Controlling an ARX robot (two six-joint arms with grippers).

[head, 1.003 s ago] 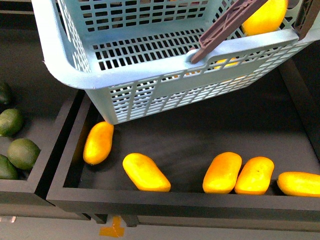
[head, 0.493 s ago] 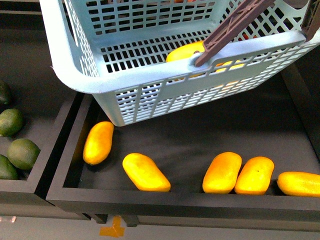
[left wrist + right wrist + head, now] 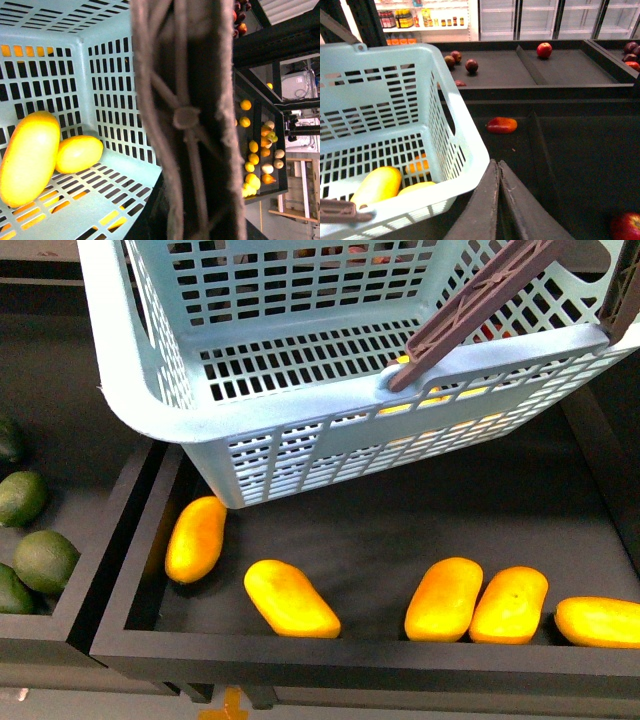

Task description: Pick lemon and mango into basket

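Our basket (image 3: 300, 430) fills the front view's top, holding a mango (image 3: 27, 157) and a lemon (image 3: 79, 153). Our right tool (image 3: 497, 172) is pressed together; the left tool (image 3: 200, 150) we cannot tell.

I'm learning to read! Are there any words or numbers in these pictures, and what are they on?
No text can be read anywhere.
shelf bottles, far away in the right wrist view: they have labels, but these are too small and blurred to read.
basket and mangoes: no writing shows.

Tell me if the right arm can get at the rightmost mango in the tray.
Probably yes: that mango lies uncovered, clear of the basket, and the right gripper looks empty.
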